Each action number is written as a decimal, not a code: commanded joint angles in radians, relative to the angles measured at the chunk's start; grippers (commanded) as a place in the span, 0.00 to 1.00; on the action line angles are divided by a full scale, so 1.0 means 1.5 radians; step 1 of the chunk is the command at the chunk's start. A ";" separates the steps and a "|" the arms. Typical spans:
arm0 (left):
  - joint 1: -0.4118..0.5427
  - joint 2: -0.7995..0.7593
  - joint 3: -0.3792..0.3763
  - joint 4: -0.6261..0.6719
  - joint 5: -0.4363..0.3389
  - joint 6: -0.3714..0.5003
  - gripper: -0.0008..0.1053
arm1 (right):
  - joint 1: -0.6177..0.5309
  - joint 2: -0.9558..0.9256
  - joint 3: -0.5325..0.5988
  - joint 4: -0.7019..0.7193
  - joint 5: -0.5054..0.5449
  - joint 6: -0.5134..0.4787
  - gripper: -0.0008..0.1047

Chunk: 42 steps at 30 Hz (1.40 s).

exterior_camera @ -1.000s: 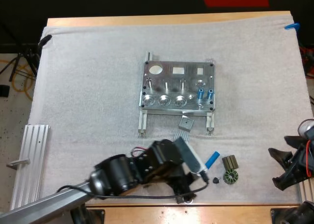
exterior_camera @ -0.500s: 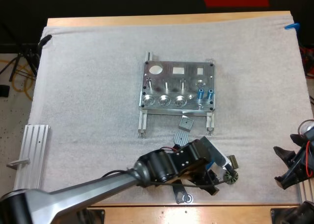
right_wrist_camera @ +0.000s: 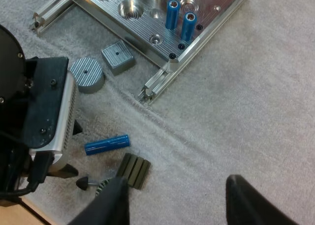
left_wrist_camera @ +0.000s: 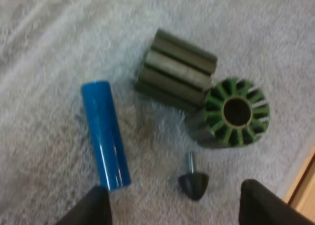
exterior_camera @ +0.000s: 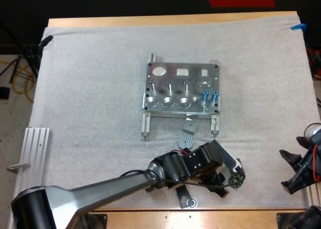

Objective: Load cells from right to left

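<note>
A metal fixture (exterior_camera: 181,93) lies mid-mat with two blue cylinders (exterior_camera: 210,95) standing upright in its right-hand holes (right_wrist_camera: 179,20). My left gripper (left_wrist_camera: 174,210) is open, its fingers (left_wrist_camera: 96,205) apart and hovering over a loose blue cylinder (left_wrist_camera: 106,135) that lies flat on the mat. Beside that cylinder are a dark ridged block (left_wrist_camera: 176,70), a green toothed ring (left_wrist_camera: 235,112) and a small black cone with a pin (left_wrist_camera: 193,182). The same loose cylinder (right_wrist_camera: 107,144) lies next to my left arm (right_wrist_camera: 34,116). My right gripper (exterior_camera: 291,171) is open at the mat's right edge, holding nothing.
A grey square block (exterior_camera: 190,125) and a ribbed grey disc (exterior_camera: 184,140) lie just in front of the fixture. A metal ring (exterior_camera: 190,203) sits near the front edge. An aluminium rail (exterior_camera: 32,161) lies off the mat's left side. The table's front edge is close to the loose parts.
My left arm has swung right along the front of the mat and now covers the loose blue cylinder in the high view. The right arm has barely moved.
</note>
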 commanded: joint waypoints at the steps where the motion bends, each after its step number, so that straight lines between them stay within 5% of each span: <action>1: -0.003 -0.001 0.000 -0.013 -0.015 -0.007 0.53 | 0.000 -0.004 0.001 -0.002 0.003 -0.007 0.43; 37: 0.000 0.134 0.000 -0.058 -0.077 -0.007 0.53 | 0.000 -0.004 0.001 -0.002 -0.007 -0.007 0.43; 42: 0.000 0.134 0.000 -0.058 -0.077 -0.007 0.34 | 0.000 -0.004 0.001 -0.002 -0.007 -0.007 0.43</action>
